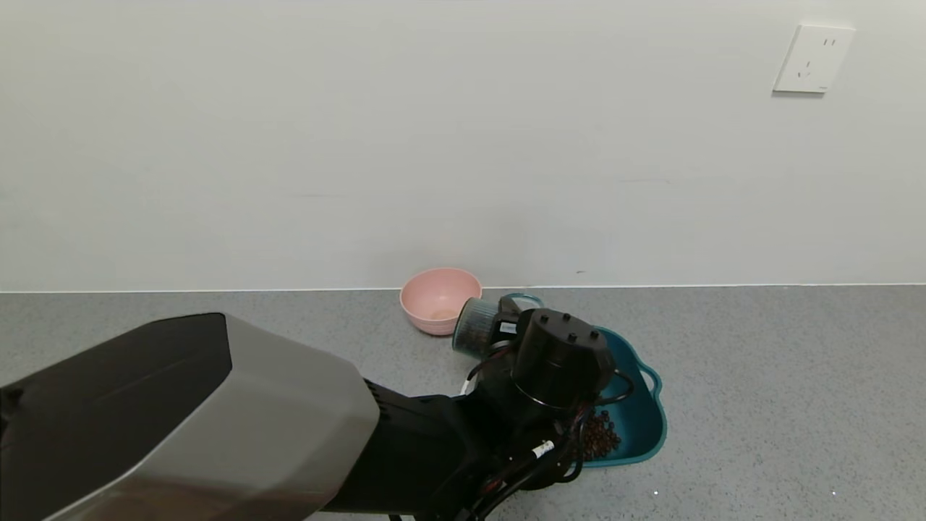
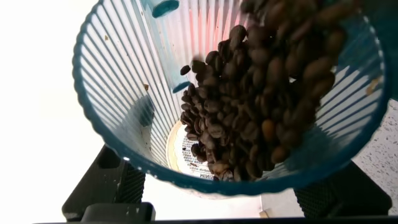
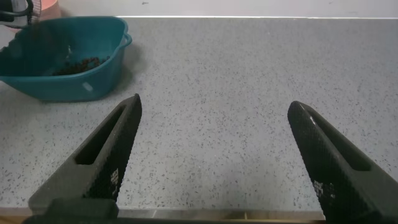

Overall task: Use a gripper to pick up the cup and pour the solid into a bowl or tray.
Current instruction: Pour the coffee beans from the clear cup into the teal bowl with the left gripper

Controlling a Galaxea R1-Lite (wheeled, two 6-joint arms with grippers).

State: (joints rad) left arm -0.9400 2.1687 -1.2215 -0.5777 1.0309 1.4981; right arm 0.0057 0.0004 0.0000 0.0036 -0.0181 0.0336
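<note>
While tipped so beans fall | left tool (image 1: 499, 327) pinching ribbed cup (image 1: 475, 325), frame centre | coffee beans (image 1: 599, 436) in teal basin (image 1: 647, 427) | right tool (image 3: 214, 155) spread above counter (image 3: 249, 81), idle

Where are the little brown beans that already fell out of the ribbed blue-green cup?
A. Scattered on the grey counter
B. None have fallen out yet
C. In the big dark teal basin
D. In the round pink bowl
C: a pile of small dark-brown beans lies inside the dark teal plastic basin, below the tipped translucent blue-green ribbed cup held by the left hand.
</note>
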